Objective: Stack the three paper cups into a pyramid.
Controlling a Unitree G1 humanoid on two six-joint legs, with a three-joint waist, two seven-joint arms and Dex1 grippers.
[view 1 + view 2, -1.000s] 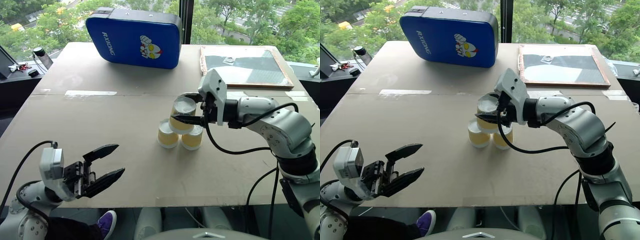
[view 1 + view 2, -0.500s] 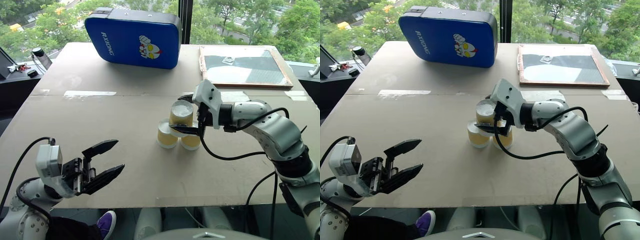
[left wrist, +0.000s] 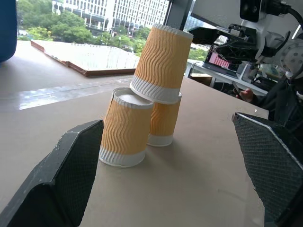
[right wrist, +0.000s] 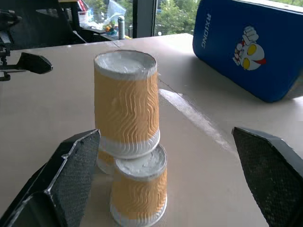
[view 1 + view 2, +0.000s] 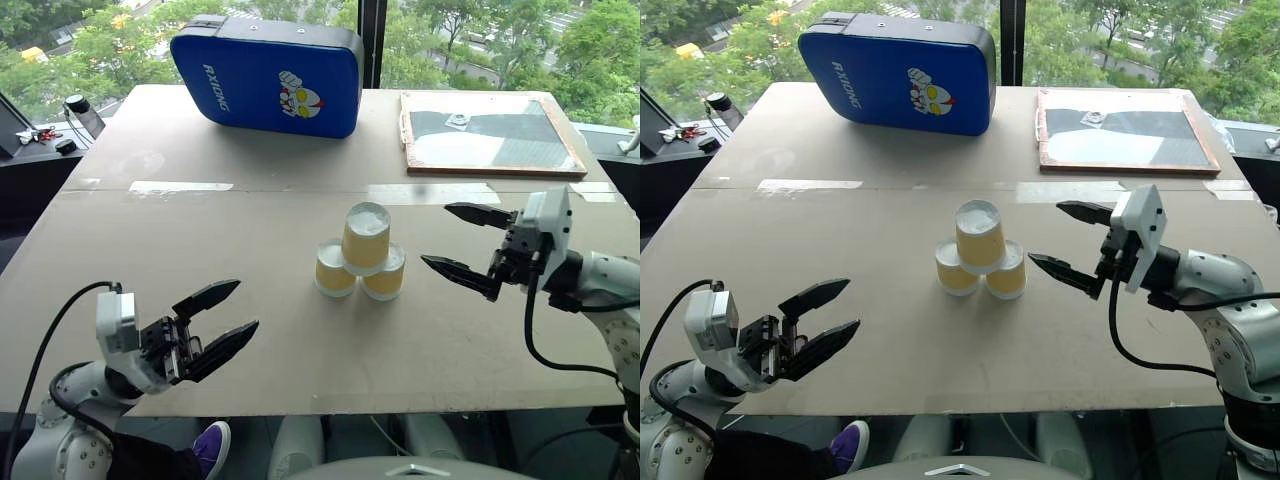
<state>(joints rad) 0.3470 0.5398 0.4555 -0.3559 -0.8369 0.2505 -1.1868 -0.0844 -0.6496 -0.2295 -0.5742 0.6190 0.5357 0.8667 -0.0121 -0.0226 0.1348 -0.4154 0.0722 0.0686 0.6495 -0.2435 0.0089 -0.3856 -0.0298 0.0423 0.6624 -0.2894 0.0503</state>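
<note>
Cup pyramid (image 5: 361,254) between released left hand (image 5: 219,321) and right hand (image 5: 468,244); blue case (image 5: 268,76) behind.

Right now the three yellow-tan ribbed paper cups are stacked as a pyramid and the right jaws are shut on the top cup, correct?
Not quite. The three yellow-tan ribbed paper cups are stacked as a pyramid, but the right gripper has its jaws open, apart from the top cup, as the left eye view shows.

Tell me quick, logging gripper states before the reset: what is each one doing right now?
Left gripper: open, holding nothing.
Right gripper: open, holding nothing, beside the pyramid.
</note>
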